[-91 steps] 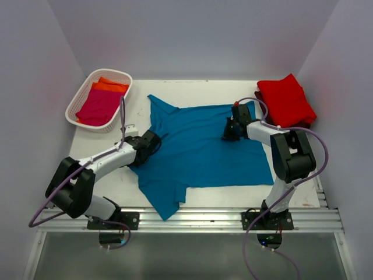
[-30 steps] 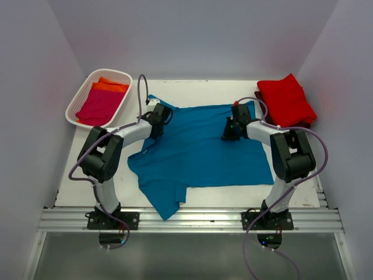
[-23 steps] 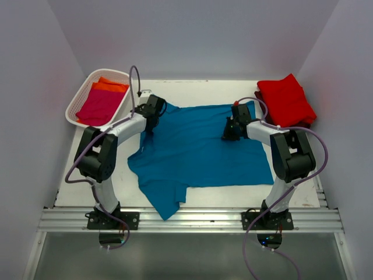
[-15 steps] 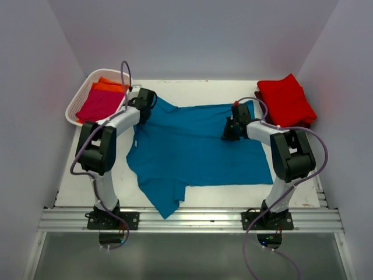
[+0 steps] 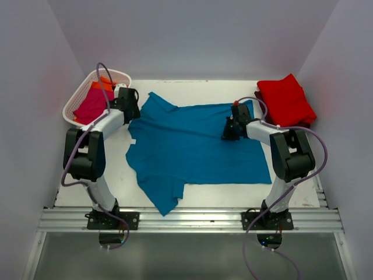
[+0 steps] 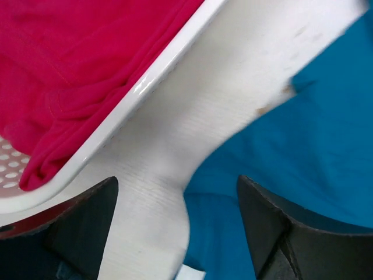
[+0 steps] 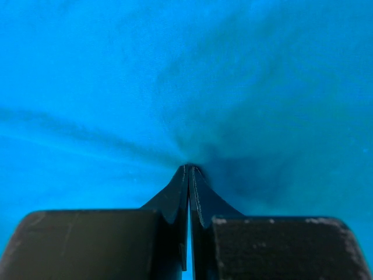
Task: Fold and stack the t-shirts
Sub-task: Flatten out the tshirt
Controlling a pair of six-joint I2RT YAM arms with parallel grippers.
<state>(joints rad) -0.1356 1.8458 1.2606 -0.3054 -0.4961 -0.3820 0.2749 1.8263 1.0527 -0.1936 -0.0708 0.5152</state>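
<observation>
Right wrist: our right gripper pinched the teal t-shirt, fingers closed; left gripper gaped empty by the upper-left basket; we judged a sleeve-edge grasp best.

White table, pale lilac walls on 3 sides, metal rail at near edge

Counted: one teal t-shirt, one red t-shirt, one magenta t-shirt, one orange t-shirt, one white basket.
</observation>
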